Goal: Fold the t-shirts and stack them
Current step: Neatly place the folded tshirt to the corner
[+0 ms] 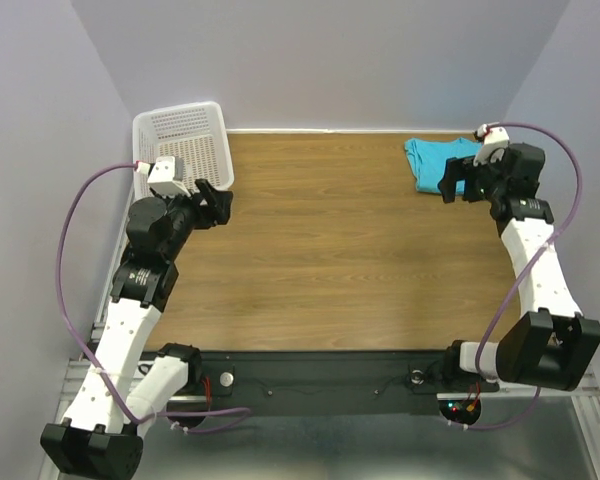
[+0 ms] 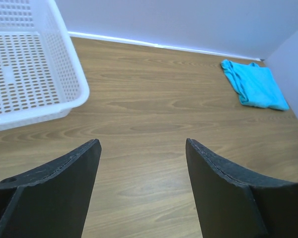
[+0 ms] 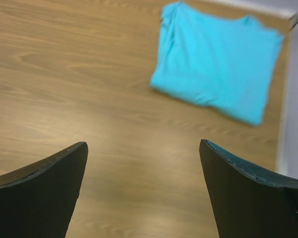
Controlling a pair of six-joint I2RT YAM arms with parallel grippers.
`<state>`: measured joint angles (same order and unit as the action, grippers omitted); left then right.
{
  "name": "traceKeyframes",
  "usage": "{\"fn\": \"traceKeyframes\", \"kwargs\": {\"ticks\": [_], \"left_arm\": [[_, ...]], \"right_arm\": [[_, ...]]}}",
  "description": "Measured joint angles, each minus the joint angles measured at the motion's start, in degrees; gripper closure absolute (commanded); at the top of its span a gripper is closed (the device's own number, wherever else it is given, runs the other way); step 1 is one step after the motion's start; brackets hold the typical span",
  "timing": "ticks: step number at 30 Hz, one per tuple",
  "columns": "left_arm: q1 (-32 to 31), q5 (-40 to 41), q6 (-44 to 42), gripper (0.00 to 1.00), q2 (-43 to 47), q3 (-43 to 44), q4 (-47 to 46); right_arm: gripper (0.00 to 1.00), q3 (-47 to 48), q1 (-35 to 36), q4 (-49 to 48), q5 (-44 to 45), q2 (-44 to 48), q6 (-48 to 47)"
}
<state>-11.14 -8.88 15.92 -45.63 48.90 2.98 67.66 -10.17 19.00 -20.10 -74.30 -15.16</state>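
Note:
A turquoise t-shirt (image 1: 435, 160) lies folded in a flat bundle at the table's far right corner. It also shows in the left wrist view (image 2: 254, 84) and in the right wrist view (image 3: 218, 62). My right gripper (image 1: 458, 182) is open and empty, hovering just in front of the shirt, not touching it (image 3: 143, 148). My left gripper (image 1: 218, 203) is open and empty at the far left of the table, beside the basket (image 2: 141, 146).
A white perforated plastic basket (image 1: 195, 135) stands at the far left corner, shown empty in the left wrist view (image 2: 64, 74). The wooden table (image 1: 330, 250) is walled in behind and on both sides. Purple cables loop off both arms.

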Motion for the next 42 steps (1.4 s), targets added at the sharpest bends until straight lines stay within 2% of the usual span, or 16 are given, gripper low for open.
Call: {"fn": "traceKeyframes", "kwargs": {"ticks": [3,6,8,9,16,28,42], "left_arm": [[0.0,2.2,-0.8,0.18,0.0,0.0,1.0],[0.0,5.0,-1.2,0.13,-0.2,-0.6,1.9],[0.0,7.1,-1.0,0.03,-0.5,-1.0,2.7],[0.0,8.0,-1.1,0.01,-0.6,-1.3,3.1],[0.0,11.8,0.6,0.01,-0.7,-4.0,4.7],[0.0,7.5,1.2,0.01,2.1,-5.4,3.2],[0.0,7.4,0.8,0.01,2.1,-5.4,3.4]], "right_arm": [[0.0,-3.6,-0.1,2.0,-0.4,2.4,6.4],[0.0,-5.4,-1.0,2.9,1.8,4.5,11.2],[0.0,-6.7,-1.5,2.8,5.0,6.0,13.2],[0.0,-7.2,-1.7,2.9,6.2,6.5,13.8],[0.0,-11.8,-1.9,3.1,14.6,10.6,15.4],[0.0,-14.3,-1.9,3.3,24.5,15.5,19.7],[0.0,-14.3,-1.9,3.2,28.5,15.5,20.6]]}}
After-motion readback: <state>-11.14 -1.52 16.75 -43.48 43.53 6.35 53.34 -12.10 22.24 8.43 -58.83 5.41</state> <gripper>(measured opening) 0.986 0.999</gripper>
